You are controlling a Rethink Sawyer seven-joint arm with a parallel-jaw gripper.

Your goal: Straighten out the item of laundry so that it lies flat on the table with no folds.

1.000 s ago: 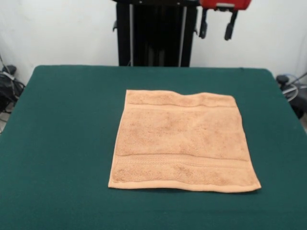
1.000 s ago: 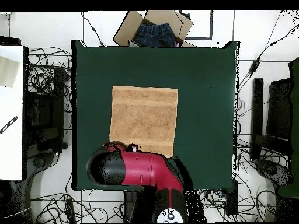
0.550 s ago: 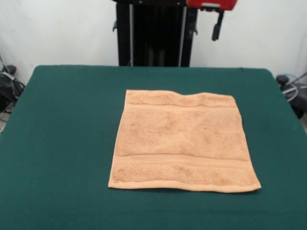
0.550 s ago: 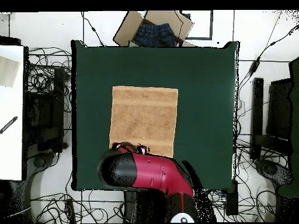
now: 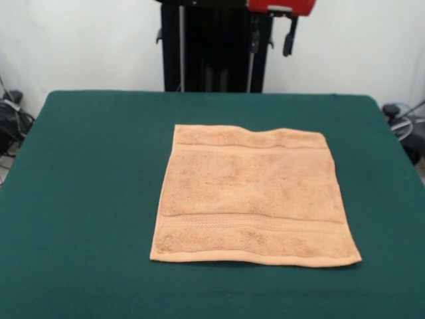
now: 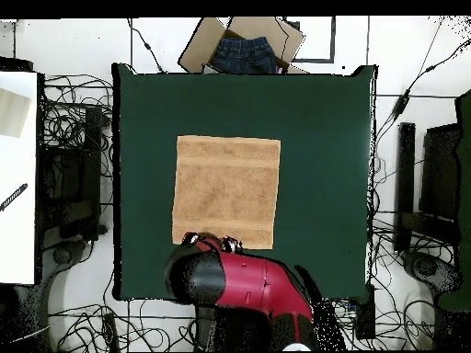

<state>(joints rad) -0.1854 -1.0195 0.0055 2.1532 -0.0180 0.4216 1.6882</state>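
The item of laundry, a peach-orange towel [image 5: 252, 193], lies spread out near the middle of the table [image 5: 86, 166], its woven band running along the near side. Its far hem shows a slight ripple. From above, the towel [image 6: 226, 190] reads as a near-square patch on the green table [image 6: 322, 138]. My gripper [image 5: 271, 41] hangs high at the top edge, well above and behind the towel, open with nothing between its fingers. In the overhead view the red arm [image 6: 244, 280] covers the table edge just below the towel.
A cardboard box [image 6: 244, 46] holding dark denim sits beyond the table's far edge in the overhead view. Tangled cables [image 6: 74, 138] lie on the floor around the table. A white surface [image 6: 17, 175] stands to the left.
The gripper has slid leftward along the top edge of the front view, and the arm has shifted right in the overhead view. The towel has not moved.
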